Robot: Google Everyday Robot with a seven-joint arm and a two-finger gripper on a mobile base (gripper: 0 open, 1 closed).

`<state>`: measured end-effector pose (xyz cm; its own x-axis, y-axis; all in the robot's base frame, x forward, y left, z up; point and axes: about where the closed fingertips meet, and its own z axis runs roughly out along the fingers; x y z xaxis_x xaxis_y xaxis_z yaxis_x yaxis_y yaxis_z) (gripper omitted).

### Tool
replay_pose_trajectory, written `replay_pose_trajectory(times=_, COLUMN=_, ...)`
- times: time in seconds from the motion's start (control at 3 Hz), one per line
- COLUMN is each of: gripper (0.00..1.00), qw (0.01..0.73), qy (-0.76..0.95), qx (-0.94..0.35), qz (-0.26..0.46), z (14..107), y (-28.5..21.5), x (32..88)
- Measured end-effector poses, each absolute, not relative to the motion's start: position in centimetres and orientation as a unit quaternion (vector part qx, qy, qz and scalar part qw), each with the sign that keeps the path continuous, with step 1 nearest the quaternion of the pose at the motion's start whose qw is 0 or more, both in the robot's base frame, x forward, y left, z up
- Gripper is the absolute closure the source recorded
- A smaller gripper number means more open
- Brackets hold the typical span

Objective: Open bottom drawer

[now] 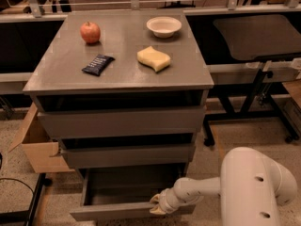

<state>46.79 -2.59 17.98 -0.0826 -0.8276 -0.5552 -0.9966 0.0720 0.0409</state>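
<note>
The bottom drawer point(113, 211) is the lowest of three grey fronts on the cabinet. It stands pulled out toward me, and its shallow grey box interior point(127, 187) shows. My gripper point(157, 205) sits at the top edge of the drawer front, right of its middle, at the end of my white arm point(197, 189). The middle drawer point(127, 155) and top drawer point(122, 121) above it look shut.
On the cabinet top point(61, 74) lie a red apple point(90, 32), a white bowl point(163, 26), a yellow sponge point(154, 59) and a dark snack packet point(98, 64). A cardboard box point(35, 145) stands at the left. A black table stand point(254, 93) is at the right.
</note>
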Motion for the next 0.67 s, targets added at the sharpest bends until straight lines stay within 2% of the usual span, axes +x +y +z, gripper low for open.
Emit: replay_pose_trajectory(times=0.67, gripper=1.00, qw=0.197, qy=0.709, qx=-0.641, qz=0.219, z=18.1, y=-2.5, x=44.9)
